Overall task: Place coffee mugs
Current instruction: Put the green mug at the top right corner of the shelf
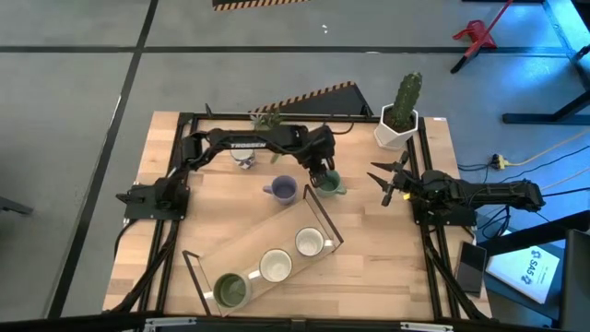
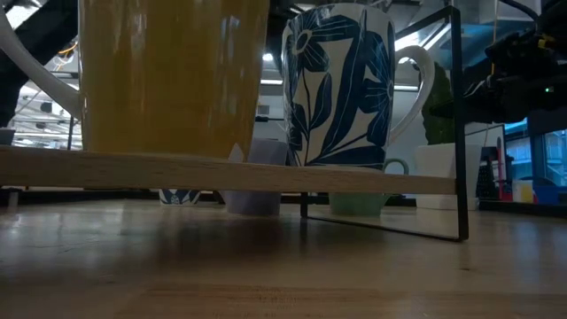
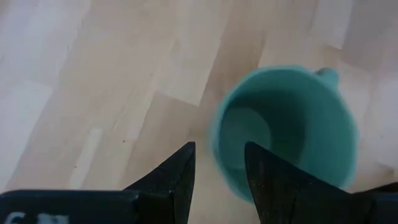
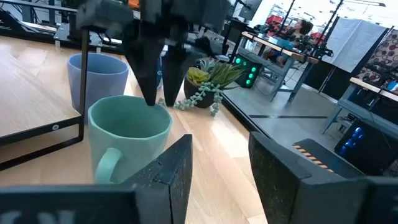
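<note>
The teal green mug (image 1: 330, 183) (image 3: 286, 130) (image 4: 127, 134) stands upright on the table near its middle. My left gripper (image 1: 320, 173) (image 3: 219, 168) hangs over the mug's rim, open and pointing down. One finger is above the hollow and the other outside the wall. The lavender mug (image 1: 283, 191) (image 4: 96, 74) stands just to its left. An olive mug (image 1: 230, 289) and two white mugs (image 1: 275, 266) (image 1: 309, 243) sit in a long black-framed tray (image 1: 241, 247). Another white mug with a blue pattern (image 1: 244, 159) stands farther back. My right gripper (image 1: 385, 181) (image 4: 221, 168) waits open to the right of the teal mug.
A white hexagonal cactus pot (image 1: 398, 118) stands at the far right corner, and a small green plant (image 1: 267, 120) (image 4: 208, 81) at the far edge. The tray's upright black frame (image 2: 461, 124) rises close beside the teal mug. Bare wood lies between the teal mug and my right arm.
</note>
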{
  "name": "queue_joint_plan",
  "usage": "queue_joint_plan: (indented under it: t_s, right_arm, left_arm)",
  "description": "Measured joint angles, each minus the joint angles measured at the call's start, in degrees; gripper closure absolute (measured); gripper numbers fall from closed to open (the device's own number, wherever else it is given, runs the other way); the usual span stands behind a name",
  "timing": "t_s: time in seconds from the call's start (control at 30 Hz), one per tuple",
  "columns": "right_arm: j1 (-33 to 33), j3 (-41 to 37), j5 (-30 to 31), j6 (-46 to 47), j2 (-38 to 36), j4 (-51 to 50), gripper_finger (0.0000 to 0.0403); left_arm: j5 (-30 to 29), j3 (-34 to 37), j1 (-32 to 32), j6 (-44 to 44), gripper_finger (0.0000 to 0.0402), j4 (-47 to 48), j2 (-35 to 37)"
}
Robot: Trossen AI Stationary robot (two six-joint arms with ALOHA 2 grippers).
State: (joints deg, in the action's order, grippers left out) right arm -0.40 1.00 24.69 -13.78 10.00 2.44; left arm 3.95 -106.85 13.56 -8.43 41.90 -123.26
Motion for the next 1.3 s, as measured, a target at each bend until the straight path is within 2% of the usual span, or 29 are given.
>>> queue_joint_plan:
  t_s: [0.27, 0.37, 0.47, 0.5, 0.67, 0.8, 1.07, 1.17, 1.3]
  right_arm:
    - [0.0, 0.0, 0.0, 0.0, 0.0, 0.0, 0.0260]
    - [0.0, 0.0, 0.0, 0.0, 0.0, 0.0, 0.0260]
    - [0.0, 0.0, 0.0, 0.0, 0.0, 0.0, 0.0260]
    - [0.0, 0.0, 0.0, 0.0, 0.0, 0.0, 0.0260]
    - [0.0, 0.0, 0.0, 0.0, 0.0, 0.0, 0.0260]
    - [0.0, 0.0, 0.0, 0.0, 0.0, 0.0, 0.0260]
    - [0.0, 0.0, 0.0, 0.0, 0.0, 0.0, 0.0260]
    - [0.0, 0.0, 0.0, 0.0, 0.0, 0.0, 0.0260]
    - [0.0, 0.0, 0.0, 0.0, 0.0, 0.0, 0.0260]
  left_arm:
    - [1.3, 0.0, -0.3, 0.0, 0.0278, 0.4, -2.2]
    - [0.7, 0.0, -0.5, 0.0, 0.0318, 0.4, -2.1]
    - [-0.3, 0.0, -0.7, 0.5, 0.0379, 0.4, -2.1]
    - [-0.3, 0.0, -0.7, 0.6, 0.0386, 0.7, -2.1]
    - [-0.4, 0.0, -0.9, 0.0, 0.0390, -0.2, -2.3]
    - [-4.1, -0.2, -1.4, -0.3, 0.0390, -2.2, -2.0]
    - [-5.3, -7.8, -1.0, -0.6, 0.0390, 1.6, -1.6]
    - [-6.4, -13.9, -1.1, -0.6, 0.0390, 8.8, -1.6]
    - [-6.2, -25.6, -1.4, -1.9, 0.0390, 22.7, -1.6]
